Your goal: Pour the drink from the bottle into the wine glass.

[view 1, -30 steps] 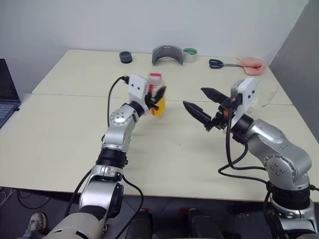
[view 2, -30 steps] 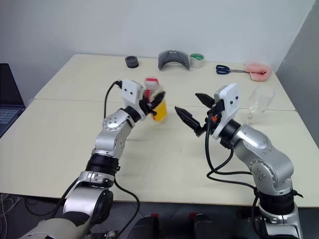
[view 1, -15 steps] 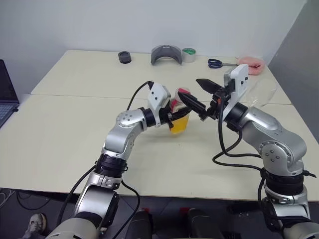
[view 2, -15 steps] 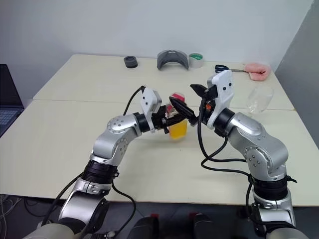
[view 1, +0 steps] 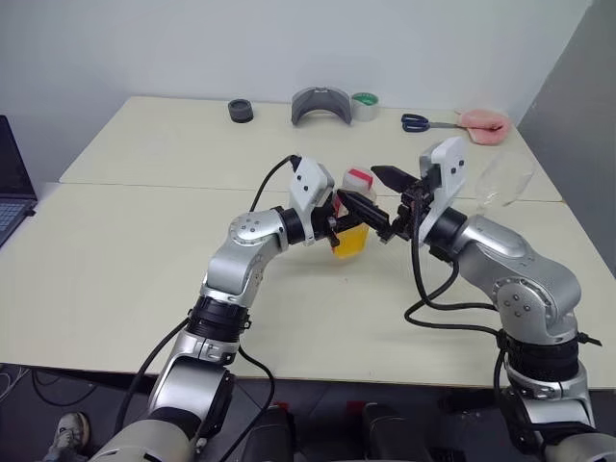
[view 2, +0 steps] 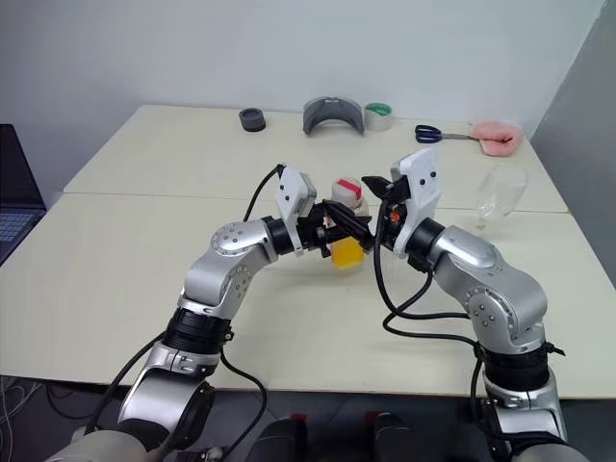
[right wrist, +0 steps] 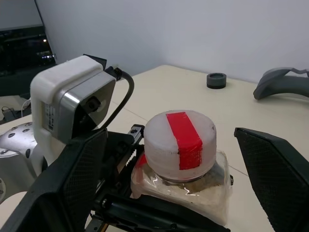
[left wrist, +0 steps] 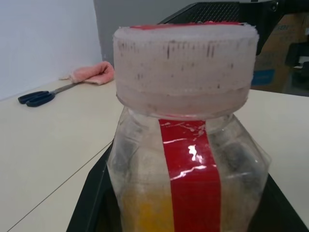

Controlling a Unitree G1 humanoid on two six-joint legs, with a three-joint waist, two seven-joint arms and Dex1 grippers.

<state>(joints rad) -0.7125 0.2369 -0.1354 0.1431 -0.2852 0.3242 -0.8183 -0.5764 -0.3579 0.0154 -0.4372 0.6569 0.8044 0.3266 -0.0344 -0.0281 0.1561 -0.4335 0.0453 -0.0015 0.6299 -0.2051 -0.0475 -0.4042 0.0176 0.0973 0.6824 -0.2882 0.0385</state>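
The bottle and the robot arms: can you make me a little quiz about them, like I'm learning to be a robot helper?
1. True or false: the cap is on the bottle.
2. Which gripper holds the bottle? A) left gripper B) right gripper
3. Fill in: beyond the right arm, the wine glass stands on the ____.

Key
1. True: the white cap with its red strip is screwed on.
2. A. The left gripper is shut on the bottle; the right gripper is open with a finger on each side of the cap.
3. table
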